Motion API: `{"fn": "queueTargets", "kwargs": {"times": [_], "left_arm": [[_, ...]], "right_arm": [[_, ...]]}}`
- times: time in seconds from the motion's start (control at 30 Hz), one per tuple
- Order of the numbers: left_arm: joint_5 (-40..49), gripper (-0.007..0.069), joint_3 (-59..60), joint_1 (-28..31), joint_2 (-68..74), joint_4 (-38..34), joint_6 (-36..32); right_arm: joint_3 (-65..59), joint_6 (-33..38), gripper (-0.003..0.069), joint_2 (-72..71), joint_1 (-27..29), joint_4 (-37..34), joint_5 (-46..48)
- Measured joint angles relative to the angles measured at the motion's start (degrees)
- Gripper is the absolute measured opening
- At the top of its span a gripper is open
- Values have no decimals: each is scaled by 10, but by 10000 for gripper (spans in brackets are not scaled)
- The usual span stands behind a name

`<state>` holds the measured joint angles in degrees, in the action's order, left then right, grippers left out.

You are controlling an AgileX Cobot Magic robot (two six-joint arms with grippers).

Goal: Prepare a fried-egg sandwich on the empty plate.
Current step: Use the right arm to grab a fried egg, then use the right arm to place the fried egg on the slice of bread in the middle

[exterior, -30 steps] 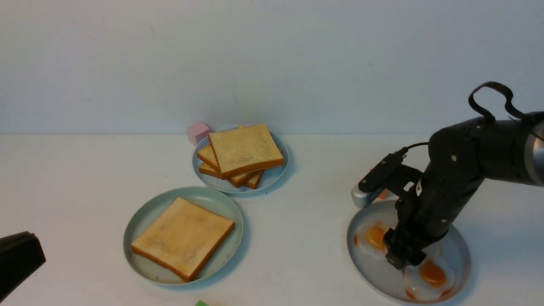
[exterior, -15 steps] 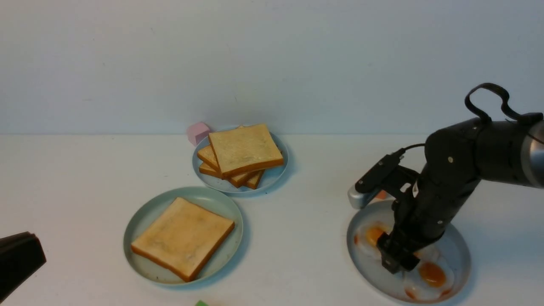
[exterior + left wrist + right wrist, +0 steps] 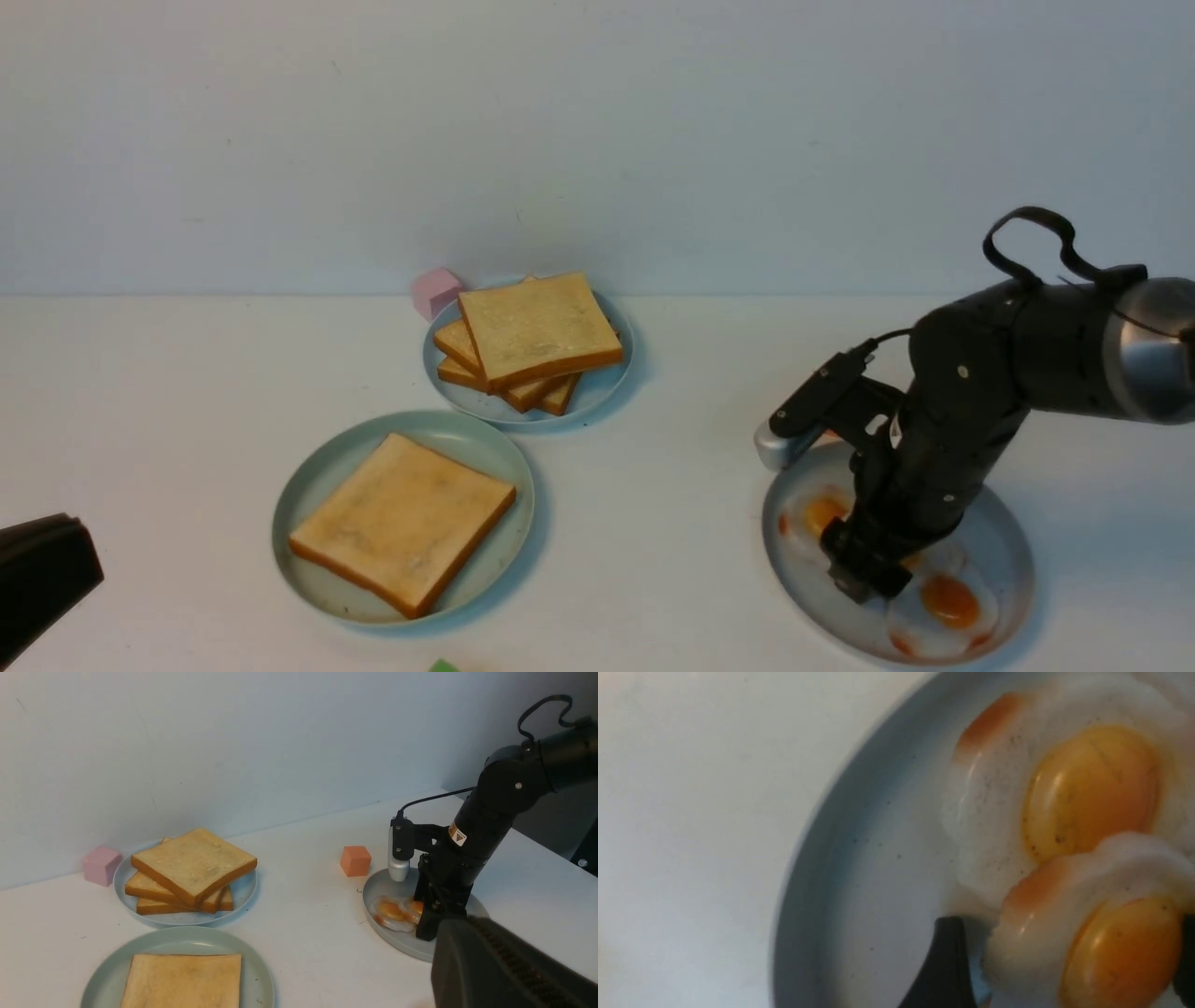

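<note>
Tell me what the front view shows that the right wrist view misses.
Front view only: the mint-green plate holding one toast slice, the toast stack, a pink cube. Right wrist view only: how the two dark fingers flank the top egg, which overlaps another egg. Both: the grey-blue plate with its fried eggs.

No legible text or labels anywhere

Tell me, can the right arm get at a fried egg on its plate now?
Probably yes. The right gripper is open, low over the grey-blue plate, and its wrist view shows a finger on each side of the upper fried egg, nothing in between.
</note>
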<state>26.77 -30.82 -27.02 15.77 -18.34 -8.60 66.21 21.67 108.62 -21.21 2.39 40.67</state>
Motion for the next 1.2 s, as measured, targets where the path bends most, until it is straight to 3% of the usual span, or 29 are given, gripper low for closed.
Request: {"fn": "queueTargets", "kwargs": {"times": [0.17, 0.5, 0.87, 1.07, 1.13, 1.2], "left_arm": [[0, -13, 0, 0, 0, 0, 0], [0, -13, 0, 0, 0, 0, 0], [3, -13, 0, 0, 0, 7, 0], [13, -13, 0, 0, -1, 45, 11], [10, -13, -3, 0, -3, 49, 23], [11, -13, -8, 0, -4, 49, 29]], "right_arm": [[2, -2, 516, 1, 0, 16, 8], [10, -3, 515, -27, 0, 23, 82], [25, -23, 514, -109, -19, -19, 112], [125, -68, 514, -105, -148, -45, 103], [207, -78, 514, -64, -217, -47, 80], [257, -79, 514, -27, -247, -48, 73]]}}
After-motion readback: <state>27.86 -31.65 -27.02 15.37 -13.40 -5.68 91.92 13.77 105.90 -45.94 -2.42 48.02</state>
